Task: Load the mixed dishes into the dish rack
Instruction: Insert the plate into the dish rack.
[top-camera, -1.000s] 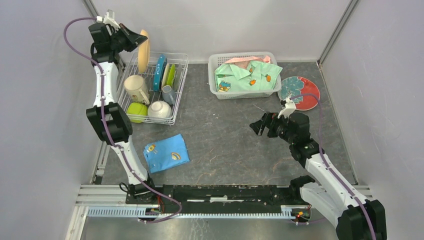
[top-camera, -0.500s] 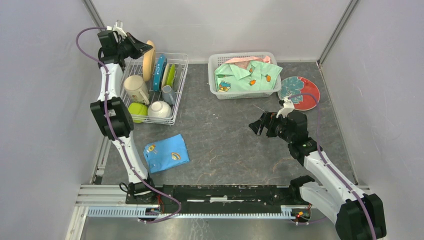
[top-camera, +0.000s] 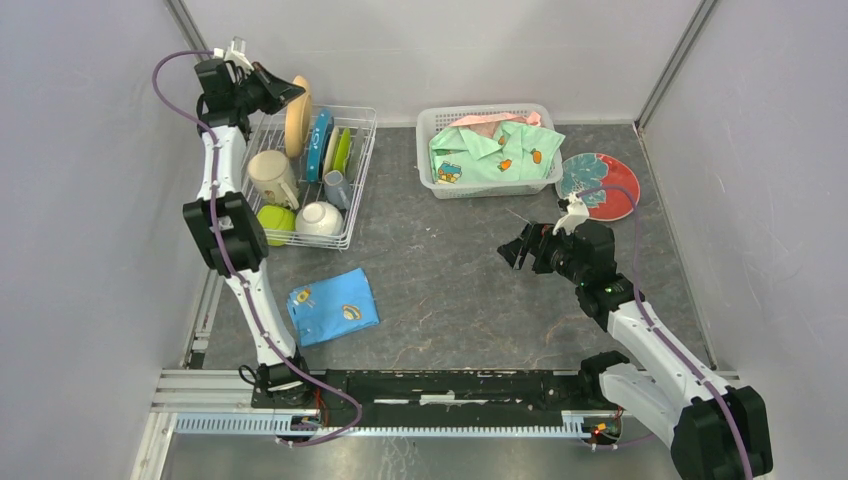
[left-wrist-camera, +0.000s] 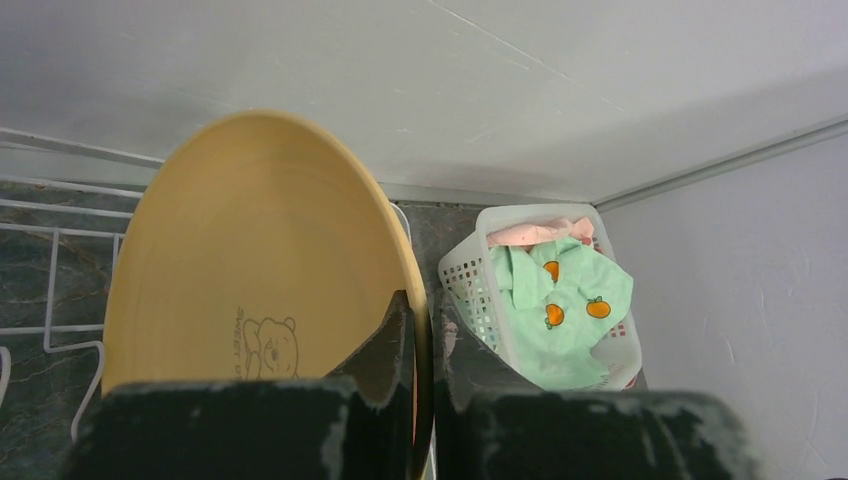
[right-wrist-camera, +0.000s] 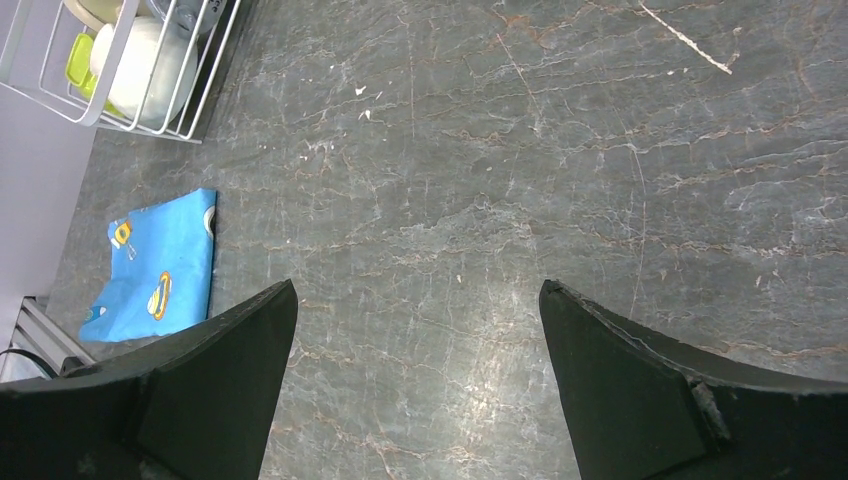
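1. Pale grey walls stand on three sides. A metal post runs up the corner at 1 o'clock. The table is dark grey, with thin light lines like stone.
2. At 11 o'clock the left gripper is closed tight on the rim of the cream plate. The plate stands on its edge over the far end of the dish rack. I cannot tell if it touches the wires. The left wrist view shows a little bear drawn on the plate.
3. The white wire rack sits at 10 o'clock, by the left wall. In it a blue plate and a green plate stand side by side. A beige mug, a small cup, a green bowl and a white bowl sit nearer.
4. A blue cloth lies flat at 8 o'clock.
5. A white basket with a green shirt sits at 1 o'clock by the far wall.
6. At 4 o'clock the right gripper hangs over bare table. Its jaws are wide apart and hold nothing.
7. At 2 o'clock a red plate lies flat just beside the basket. A teal flower pattern is printed on it.
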